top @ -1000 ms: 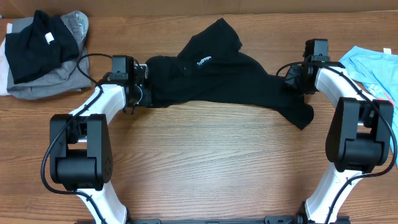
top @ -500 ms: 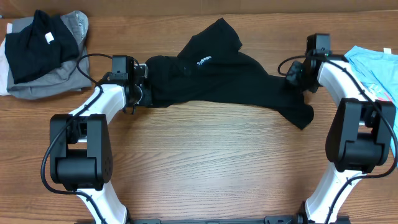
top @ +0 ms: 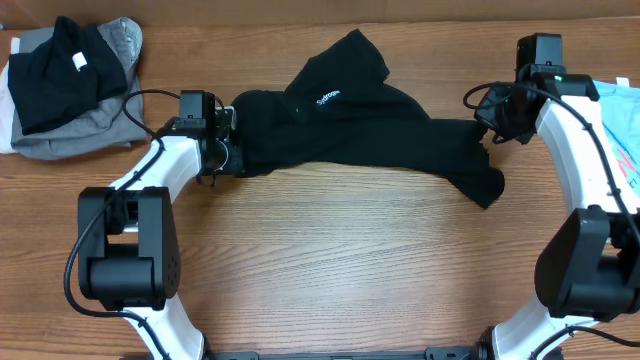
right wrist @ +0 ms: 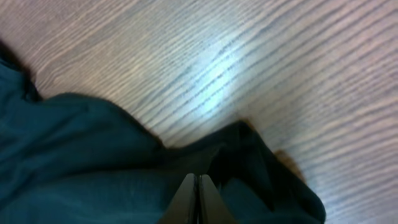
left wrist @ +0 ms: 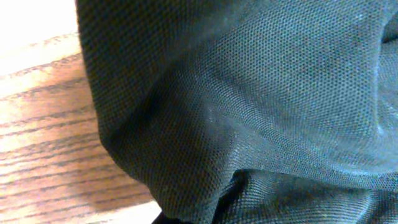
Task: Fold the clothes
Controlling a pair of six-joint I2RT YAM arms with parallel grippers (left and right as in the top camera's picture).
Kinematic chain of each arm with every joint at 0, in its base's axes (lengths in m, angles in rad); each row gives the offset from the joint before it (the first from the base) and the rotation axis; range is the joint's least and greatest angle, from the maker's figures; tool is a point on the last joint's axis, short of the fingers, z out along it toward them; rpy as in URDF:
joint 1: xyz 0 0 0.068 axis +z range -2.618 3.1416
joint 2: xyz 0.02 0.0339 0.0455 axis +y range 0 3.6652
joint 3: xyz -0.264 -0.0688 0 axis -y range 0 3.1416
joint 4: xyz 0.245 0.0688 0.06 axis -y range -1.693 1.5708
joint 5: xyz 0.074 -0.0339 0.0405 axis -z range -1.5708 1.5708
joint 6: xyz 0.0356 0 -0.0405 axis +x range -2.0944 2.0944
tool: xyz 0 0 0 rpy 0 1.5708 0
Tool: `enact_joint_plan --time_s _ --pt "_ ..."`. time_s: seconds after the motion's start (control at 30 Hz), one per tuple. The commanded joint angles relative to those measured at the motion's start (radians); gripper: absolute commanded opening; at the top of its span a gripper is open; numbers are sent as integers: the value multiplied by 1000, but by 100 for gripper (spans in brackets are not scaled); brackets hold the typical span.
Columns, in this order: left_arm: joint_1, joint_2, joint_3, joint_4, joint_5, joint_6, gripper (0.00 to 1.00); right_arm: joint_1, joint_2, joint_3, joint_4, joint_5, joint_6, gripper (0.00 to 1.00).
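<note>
The black shirt (top: 350, 125) sprawls across the desk (top: 330, 260) toward 12 o'clock; the right tool (top: 488, 126), shut above its 3 o'clock end, has risen without moving it since a second ago; the left tool (top: 228, 140), grip impossible to tell, stays at 9 o'clock

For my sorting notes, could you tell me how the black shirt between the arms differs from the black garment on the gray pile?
The black shirt lies stretched wide on the table, the left gripper and right gripper at its ends; the black garment sits bunched atop a gray garment, untouched. Both are black and unfolded.
</note>
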Motion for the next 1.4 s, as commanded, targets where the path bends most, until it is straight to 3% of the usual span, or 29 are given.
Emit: enact_joint_plan --time_s 0.0,0.03,0.07,0.1,0.2,0.23,0.47,0.53,0.57,0.9,1.0,1.3,1.37 --pt "-6 -35 -10 -12 -16 -18 4 -1 -16 -5 -13 -2 15 4" --pt "-6 -35 -10 -15 -17 -18 4 -1 -15 -13 -12 -2 15 10" --pt "-6 -35 -10 -17 -17 -18 4 -1 -15 -24 -8 -2 15 36" --pt "-6 -35 -10 -18 -17 -18 4 -1 -15 -33 -4 -3 15 53" --pt "-6 -35 -10 -21 -16 -18 4 -1 -14 -87 26 -10 15 71" --pt "-6 -35 -10 -22 -16 -18 4 -1 -14 -123 55 -25 14 73" --pt "-6 -35 -10 -23 -13 -18 4 0 -8 -257 232 -134 -82 72" --pt "-6 -35 -10 -22 -13 -18 4 0 2 -271 269 -134 -97 69" --pt "-6 -35 -10 -22 -13 -18 4 0 8 -280 291 -134 -114 63" --pt "-6 -35 -11 -22 -13 -17 4 3 93 -282 307 -129 -141 58" --pt "-6 -35 -10 -21 -13 -18 4 13 125 -282 323 -129 -144 52" --pt "-6 -35 -10 -18 -14 -17 4 32 128 -250 298 -20 -135 13" --pt "-6 -35 -10 -18 -14 -17 4 32 128 -235 277 -20 -127 10"
